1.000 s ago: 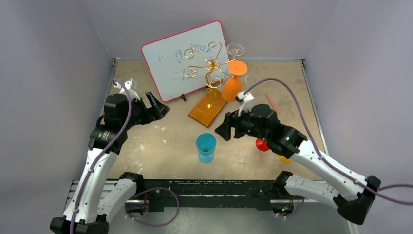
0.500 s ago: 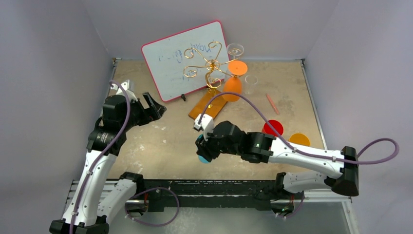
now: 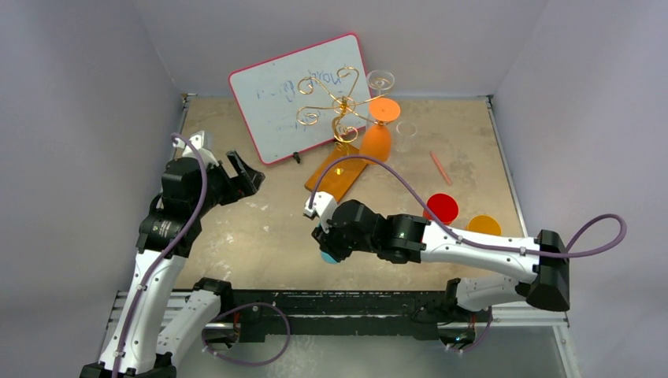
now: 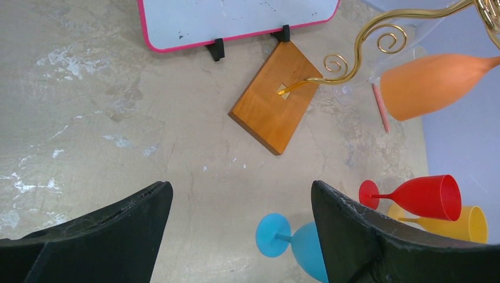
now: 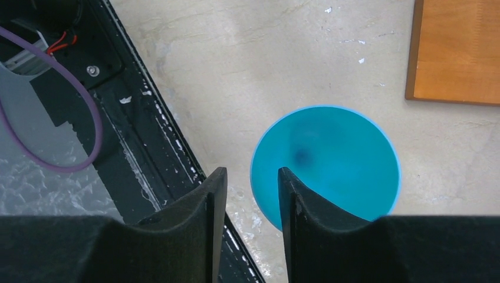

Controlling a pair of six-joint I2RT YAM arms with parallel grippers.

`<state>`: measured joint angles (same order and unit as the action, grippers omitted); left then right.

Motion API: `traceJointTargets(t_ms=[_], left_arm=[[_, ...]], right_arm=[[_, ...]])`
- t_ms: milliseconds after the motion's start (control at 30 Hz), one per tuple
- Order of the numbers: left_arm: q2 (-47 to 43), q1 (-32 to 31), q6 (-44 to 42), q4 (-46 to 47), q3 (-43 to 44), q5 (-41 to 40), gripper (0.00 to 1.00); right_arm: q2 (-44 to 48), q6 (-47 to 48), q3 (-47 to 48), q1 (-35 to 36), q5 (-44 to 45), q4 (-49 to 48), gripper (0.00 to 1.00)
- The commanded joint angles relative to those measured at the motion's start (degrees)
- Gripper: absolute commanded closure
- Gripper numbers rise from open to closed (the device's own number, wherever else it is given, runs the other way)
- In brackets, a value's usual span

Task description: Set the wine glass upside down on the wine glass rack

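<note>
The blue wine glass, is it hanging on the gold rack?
No, the blue wine glass stands on the table, apart from the wooden base of the wine glass rack.

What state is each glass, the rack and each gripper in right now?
blue glass, upright
orange glass, hung upside down on rack
red glass, upright
yellow glass, upright
rack, standing
left gripper, open, empty
right gripper, open, fingers astride blue glass rim

The rim of the blue wine glass [image 5: 330, 159] shows between two black fingers [image 5: 194, 230].
</note>
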<state>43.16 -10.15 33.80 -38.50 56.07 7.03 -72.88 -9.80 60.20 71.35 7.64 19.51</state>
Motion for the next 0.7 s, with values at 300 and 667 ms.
traceJointTargets(t_ms=[300,667], left_arm=[[-0.4,0.1,-1.7,4.4,1.6,1.0,0.15],[-0.2,0.0,-3.9,8.3,0.2,2.9,0.17]], right_arm=[[-3.6,2.5,4.8,0.3,-0.1,0.7,0.79],[-2.7,2.1,5.4,0.3,2.5,2.8,0.98]])
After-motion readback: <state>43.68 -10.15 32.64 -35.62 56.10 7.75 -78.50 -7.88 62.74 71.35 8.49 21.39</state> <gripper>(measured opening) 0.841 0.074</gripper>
